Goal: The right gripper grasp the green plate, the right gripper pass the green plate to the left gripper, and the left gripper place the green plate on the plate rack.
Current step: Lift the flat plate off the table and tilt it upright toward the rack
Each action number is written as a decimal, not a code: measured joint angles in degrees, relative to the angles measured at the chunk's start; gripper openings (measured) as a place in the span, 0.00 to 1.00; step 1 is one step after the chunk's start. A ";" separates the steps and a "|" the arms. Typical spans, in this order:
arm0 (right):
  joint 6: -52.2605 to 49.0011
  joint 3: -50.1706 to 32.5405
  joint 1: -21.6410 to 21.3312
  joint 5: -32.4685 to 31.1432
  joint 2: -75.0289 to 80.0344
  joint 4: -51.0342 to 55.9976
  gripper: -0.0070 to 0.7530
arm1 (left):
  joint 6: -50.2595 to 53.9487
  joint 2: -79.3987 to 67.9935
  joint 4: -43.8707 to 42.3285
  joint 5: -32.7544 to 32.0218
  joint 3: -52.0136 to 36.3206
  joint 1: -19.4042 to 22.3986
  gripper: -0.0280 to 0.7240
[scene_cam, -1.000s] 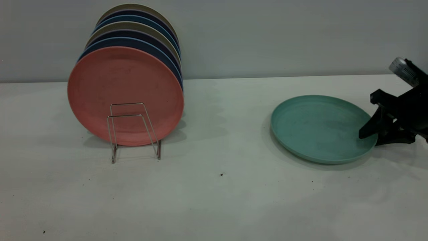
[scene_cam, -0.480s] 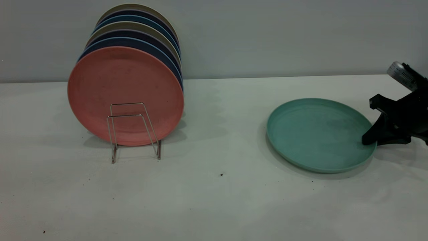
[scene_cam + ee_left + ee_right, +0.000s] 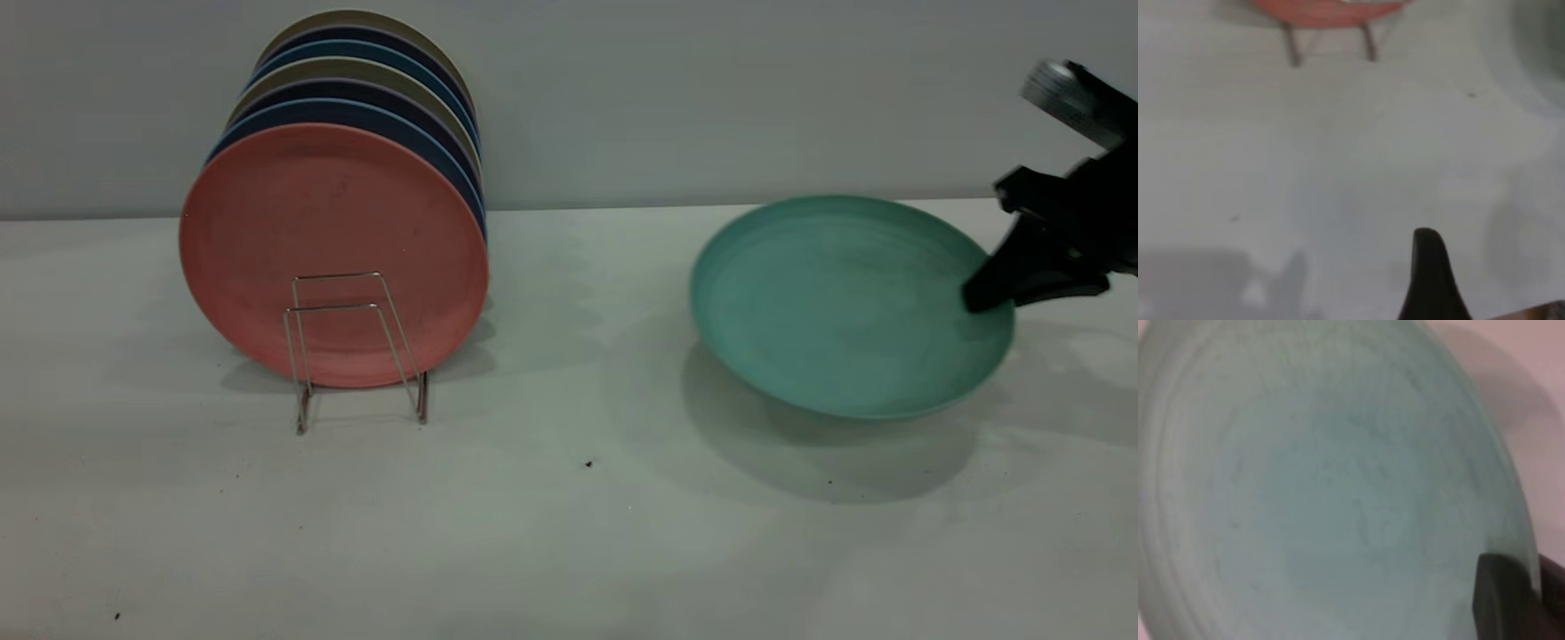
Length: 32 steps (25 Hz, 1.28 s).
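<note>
The green plate [image 3: 845, 302] hangs tilted above the table at the right, its shadow below it. My right gripper [image 3: 987, 298] is shut on the plate's right rim. In the right wrist view the green plate [image 3: 1338, 487] fills the picture, with one finger [image 3: 1501, 597] over its rim. The plate rack [image 3: 356, 347] stands at the left; its front wire loops are bare. In the left wrist view the rack's feet [image 3: 1331, 47] show far off and one black finger [image 3: 1431, 280] of the left gripper is over bare table. The left gripper is outside the exterior view.
A salmon-pink plate [image 3: 333, 253] stands upright in the rack, with several dark blue and beige plates [image 3: 373, 80] behind it. A grey wall runs behind the white table [image 3: 569, 516].
My right gripper has risen with the green plate, lifting it off the table and tilting it toward the camera. The rack and its plates have not moved.
</note>
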<state>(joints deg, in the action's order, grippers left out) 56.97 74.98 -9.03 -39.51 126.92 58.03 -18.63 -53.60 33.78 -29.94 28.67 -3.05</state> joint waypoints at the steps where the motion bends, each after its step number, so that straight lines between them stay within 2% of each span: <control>1: -0.03 0.00 1.09 -0.28 -0.41 -0.23 0.02 | -3.62 -1.85 3.61 0.90 0.00 0.00 0.73; 6: -0.11 0.00 6.85 -1.43 -2.02 -0.56 0.02 | -20.24 -12.04 20.08 2.53 1.97 0.00 0.73; 11: -0.41 0.00 11.40 -1.95 -2.72 -0.56 0.03 | -30.06 -20.71 30.20 3.29 5.77 0.00 0.73; 21: -0.16 0.00 16.92 -5.42 -2.76 2.05 0.03 | -33.57 -34.93 33.19 2.93 11.71 -1.78 0.73; 32: 4.32 0.00 20.73 -11.49 -2.77 11.62 0.03 | -38.42 -37.76 40.59 2.83 12.88 -2.20 0.73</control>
<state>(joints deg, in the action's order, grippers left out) 61.29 74.98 11.71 -51.00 124.14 69.65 -57.06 -91.36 74.37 -27.11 41.55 -5.25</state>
